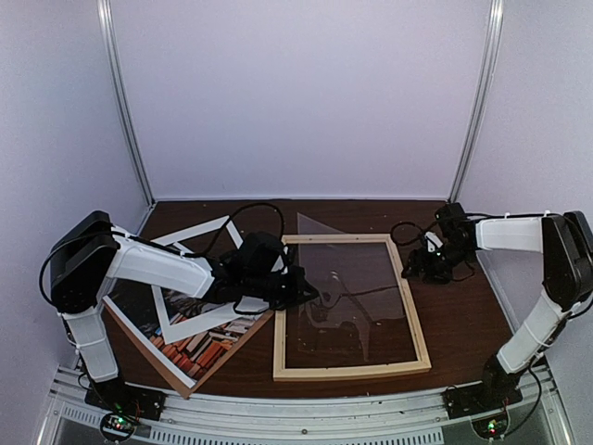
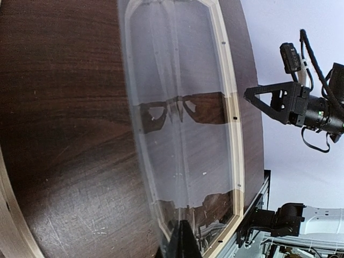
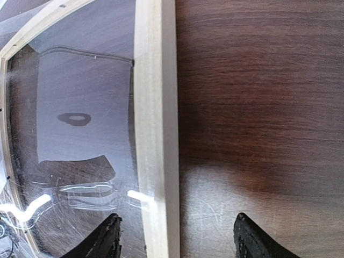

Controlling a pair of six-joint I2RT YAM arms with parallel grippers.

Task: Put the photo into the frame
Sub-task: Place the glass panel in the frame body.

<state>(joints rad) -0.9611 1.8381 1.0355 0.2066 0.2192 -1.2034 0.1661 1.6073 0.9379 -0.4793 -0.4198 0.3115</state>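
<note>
Mia: Where is the photo?

Tom: The photo [image 1: 208, 345] lies flat on the left side of the desk [image 1: 463, 324], picture side up. I can see the red and orange books on it. It is outside the frame.

Mia: What is around it?

Tom: It lies on a brown board [image 1: 153, 360]. A white border [image 1: 199, 229] with a big hole in the middle lies on top of it, turned a bit crooked. The left arm reaches over them both.

Mia: And the frame?

Tom: The frame [image 1: 352, 371] lies flat in the middle of the desk, just beside the board. Its rails are thin, light wood. A clear sheet [image 1: 343, 287] is tilted over it, its left edge up off the frame, so one corner shows past the far rail.

Mia: What is the left pincer doing?

Tom: The left pincer [image 1: 304, 295] is by the frame's left rail, right at the edge of the clear sheet. Its fingers are pressed together. I cannot tell if the sheet is pinched between them.

Mia: And the right one?

Tom: The right pincer [image 1: 414, 271] is at the frame's right rail, near the far end. Its fingers [image 3: 107, 239] are spread wide. One is over the inside of the frame and one is over the bare desk outside it. The rail runs between them. It pinches nothing.
</note>
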